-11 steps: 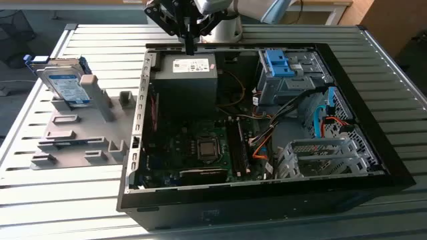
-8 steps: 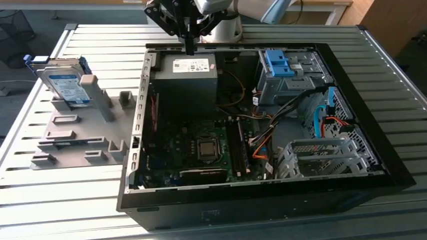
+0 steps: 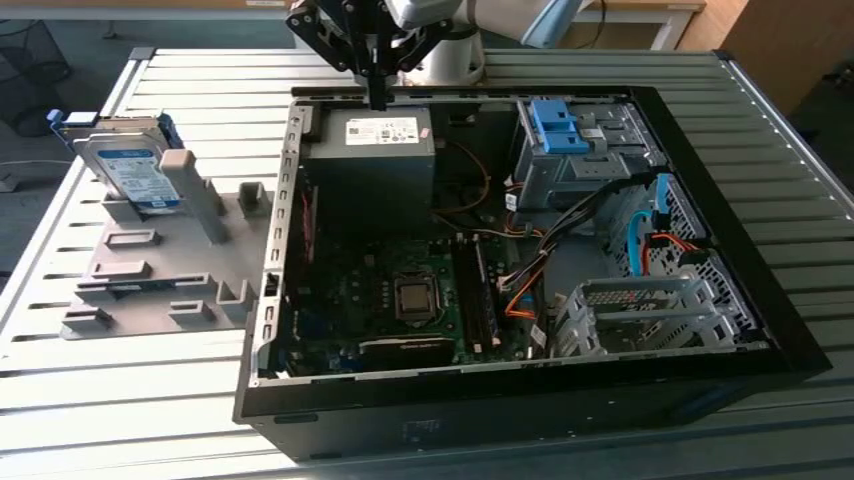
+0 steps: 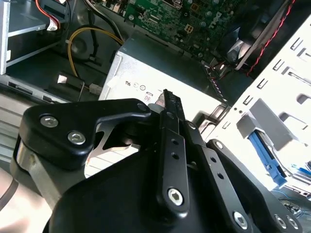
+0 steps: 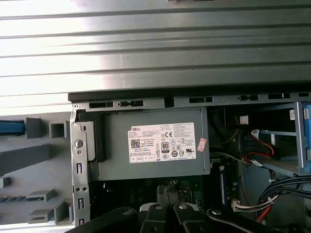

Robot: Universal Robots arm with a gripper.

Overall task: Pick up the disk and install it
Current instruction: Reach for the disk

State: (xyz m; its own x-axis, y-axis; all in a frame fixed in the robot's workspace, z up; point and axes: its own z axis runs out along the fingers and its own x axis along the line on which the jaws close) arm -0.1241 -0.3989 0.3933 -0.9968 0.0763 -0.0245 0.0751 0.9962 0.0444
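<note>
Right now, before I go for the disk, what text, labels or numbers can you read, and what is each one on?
White sticker on the dark-grey box: fine print and marks, too small to quote reliably.
White-and-blue label on the disk: too small to read.
Small pink tag beside the white sticker: unreadable.
Nothing reads clearly enough to quote.

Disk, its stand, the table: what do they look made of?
The disk: silver-grey metal body, judging by its dull sheen, with a paper-like white-and-blue label and blue rails that look plastic. The stand: matte, uniform grey with blocky slots, probably moulded or printed plastic. The table: bright ribbed slats with hard glare, likely bare aluminium.
</note>
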